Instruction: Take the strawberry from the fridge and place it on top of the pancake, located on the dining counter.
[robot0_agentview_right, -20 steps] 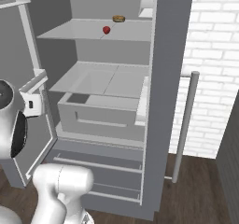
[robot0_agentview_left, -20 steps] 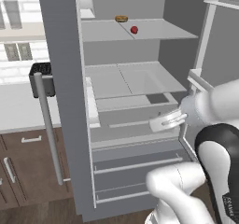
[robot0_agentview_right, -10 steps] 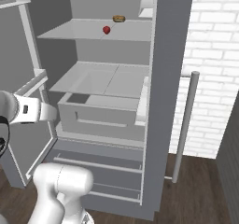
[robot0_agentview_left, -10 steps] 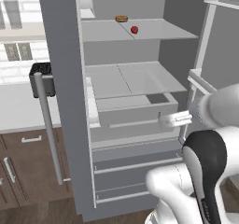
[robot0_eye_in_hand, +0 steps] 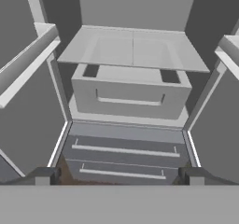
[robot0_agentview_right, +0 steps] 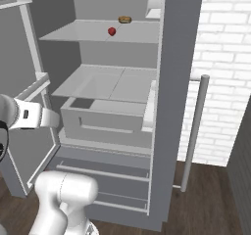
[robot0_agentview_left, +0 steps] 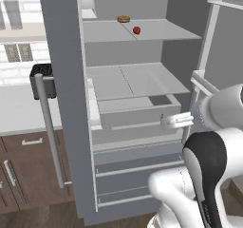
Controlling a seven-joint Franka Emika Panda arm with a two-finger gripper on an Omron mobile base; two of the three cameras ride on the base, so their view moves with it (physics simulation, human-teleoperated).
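The fridge (robot0_agentview_left: 142,103) stands open; the arm is facing the drawer. The strawberry (robot0_agentview_left: 136,30) sits mid-front on the top shelf (robot0_agentview_left: 161,30), untouched. End effector (robot0_eye_in_hand: 119,175) fingers spread apart, empty.

This is a home kitchen, rendered rather than filmed. A tall matte grey fridge (robot0_agentview_left: 64,103) stands with both doors swung open, baring pale grey shelves (robot0_agentview_right: 112,80), a closed grey drawer (robot0_eye_in_hand: 130,97) and lower drawers with thin silver rails. Food sits on the top shelf: a tiny bright red strawberry (robot0_agentview_left: 136,30) near its front edge and a flat round brown item (robot0_agentview_left: 123,19) towards its back edge. A long silver bar handle (robot0_agentview_right: 193,131) runs down the door edge. Beside the fridge a white brick wall (robot0_agentview_right: 220,72) meets a dark wood plank floor (robot0_agentview_right: 211,199). On the other side, dark brown wooden cabinets (robot0_agentview_left: 23,175) with silver pulls carry a pale counter (robot0_agentview_left: 21,110).
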